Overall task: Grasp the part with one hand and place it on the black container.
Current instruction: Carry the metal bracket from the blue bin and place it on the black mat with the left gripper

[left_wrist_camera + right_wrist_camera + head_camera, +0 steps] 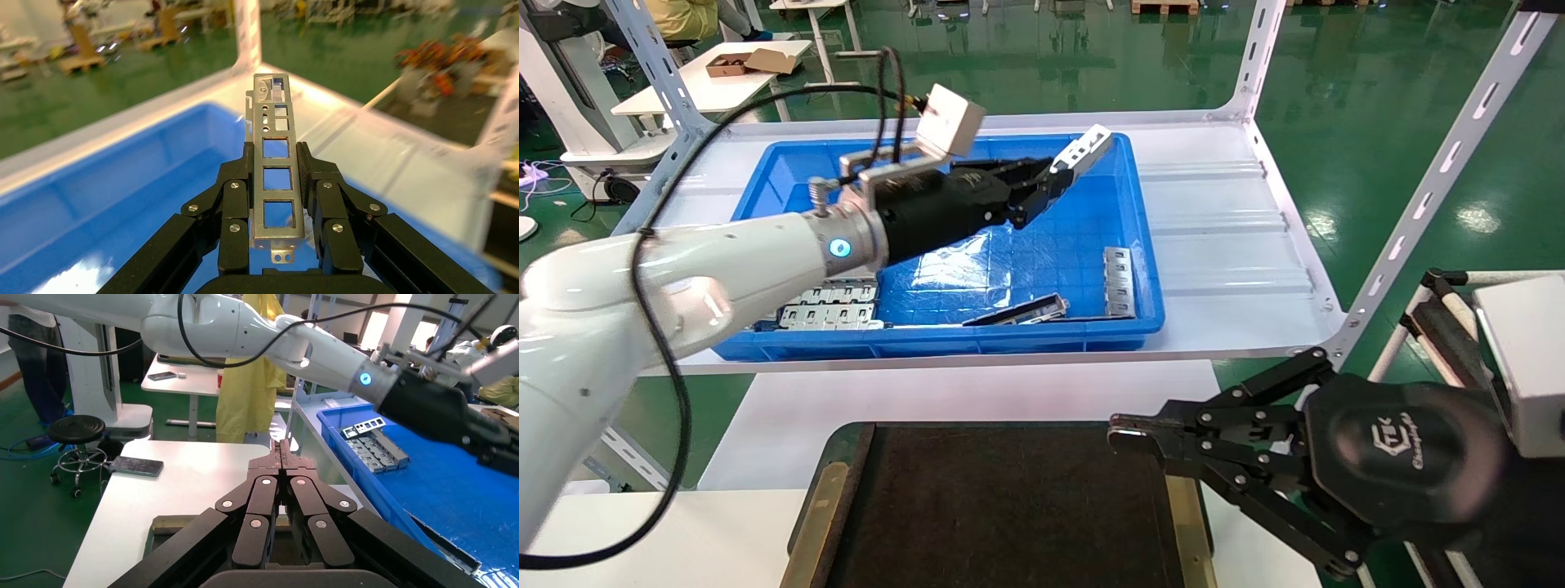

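Note:
My left gripper is shut on the part, a silver-grey bracket with rectangular cutouts, and holds it in the air above the far side of the blue bin. In the left wrist view the part stands clamped between both fingers, sticking out past the fingertips. The black container, a flat dark tray with brass-yellow side strips, lies at the near edge below. My right gripper is shut and empty, parked over the container's right edge; it also shows in the right wrist view.
Several more silver brackets lie in the bin at the near left and near right, and a dark long channel piece lies along the near wall. White slotted shelf posts flank the shelf. A phone lies on the white table.

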Motion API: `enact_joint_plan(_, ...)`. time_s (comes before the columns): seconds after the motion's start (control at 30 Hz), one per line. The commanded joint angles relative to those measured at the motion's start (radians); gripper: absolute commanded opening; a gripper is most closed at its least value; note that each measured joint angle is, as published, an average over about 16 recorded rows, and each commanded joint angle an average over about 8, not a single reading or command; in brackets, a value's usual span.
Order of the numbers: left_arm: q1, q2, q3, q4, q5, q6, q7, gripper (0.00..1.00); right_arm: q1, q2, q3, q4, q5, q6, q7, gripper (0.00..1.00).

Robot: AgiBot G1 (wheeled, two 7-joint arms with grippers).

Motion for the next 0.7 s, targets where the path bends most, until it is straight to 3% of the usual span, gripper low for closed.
enact_joint_plan(0.03, -0.001, -0.014, -0.017, -0.001, -0.025, 0.048, 0.018, 0.00, 0.000, 0.000, 0.000, 0.000, 0.000, 0.000, 0.000, 0.00)
enact_joint_plan(0.37, 0.117, -0.144, -0.045, -0.194, -0.090, 0.217, 0.028, 0.00, 0.000, 0.000, -0.001, 0.000, 0.001, 0.000, 0.000, 0.00)
enact_joint_plan(0.7, 0.342, -0.311, -0.049, -0.596, -0.138, 0.172, -0.075, 0.00, 0.000, 0.001, -0.001, 0.000, 0.001, 0.001, -0.001, 0.00)
